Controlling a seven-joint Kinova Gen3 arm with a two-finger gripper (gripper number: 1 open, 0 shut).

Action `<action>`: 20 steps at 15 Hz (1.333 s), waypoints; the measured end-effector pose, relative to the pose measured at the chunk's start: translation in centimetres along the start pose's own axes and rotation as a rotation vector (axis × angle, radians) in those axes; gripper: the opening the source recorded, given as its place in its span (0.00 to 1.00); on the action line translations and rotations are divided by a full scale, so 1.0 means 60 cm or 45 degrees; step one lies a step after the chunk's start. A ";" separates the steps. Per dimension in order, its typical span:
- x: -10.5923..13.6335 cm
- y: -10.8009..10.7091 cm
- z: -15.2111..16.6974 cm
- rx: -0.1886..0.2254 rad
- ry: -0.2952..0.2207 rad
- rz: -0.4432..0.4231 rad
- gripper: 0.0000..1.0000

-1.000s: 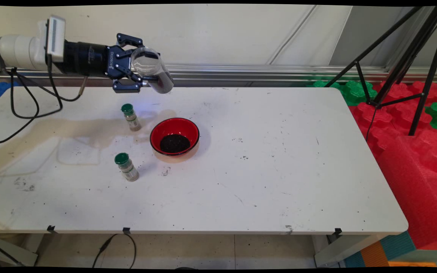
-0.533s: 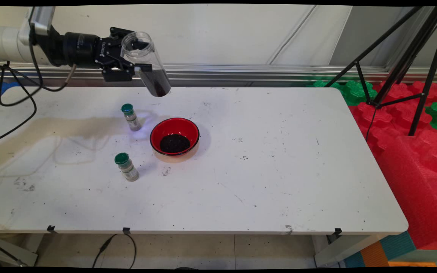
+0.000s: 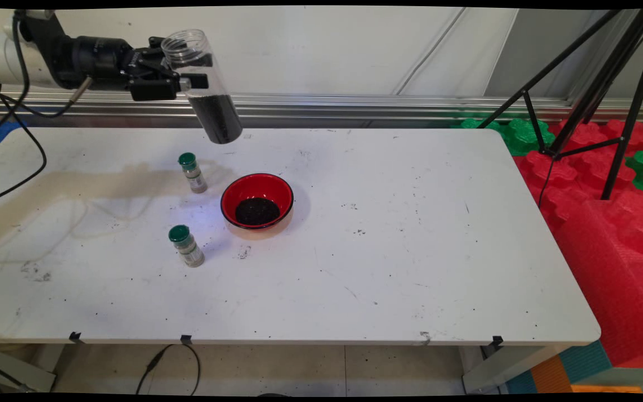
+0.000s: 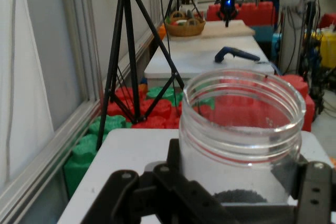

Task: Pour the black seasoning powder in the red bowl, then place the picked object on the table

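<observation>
Jar (image 3: 205, 84) of dark grains, nearly upright, sits clamped in the hand (image 3: 183, 75) above the table (image 3: 411, 251).

A red bowl (image 3: 257, 201) of dark grains sits mid-table (image 3: 411, 251) — two green-capped spice bottles (image 3: 192, 172) (image 3: 186, 245) stand left of it, apart.
</observation>
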 end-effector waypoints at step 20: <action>-0.114 0.013 -0.107 -0.018 -0.086 -0.176 0.00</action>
